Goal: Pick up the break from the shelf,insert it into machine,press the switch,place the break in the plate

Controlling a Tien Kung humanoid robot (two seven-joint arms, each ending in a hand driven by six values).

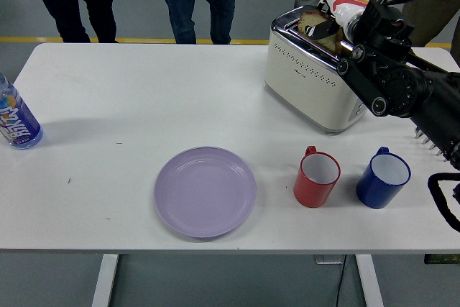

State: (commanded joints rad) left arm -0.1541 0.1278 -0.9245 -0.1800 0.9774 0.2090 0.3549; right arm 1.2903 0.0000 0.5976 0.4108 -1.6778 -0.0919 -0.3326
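A cream and chrome toaster (309, 73) stands at the back right of the table. A slice of bread (315, 19) sticks up from its top slot. My right hand (325, 28) reaches over the toaster from the right, a black finger against the bread's face. The arm behind it hides the toaster's right end. A lilac plate (205, 190) lies near the table's front edge, left of the cups. The left arm is out of sight.
A red mug (317, 177) and a blue mug (384, 177) stand in front of the toaster. A water bottle (14, 118) lies at the far left edge. Several people stand along the table's far side. A colourful casing shows on my hand.
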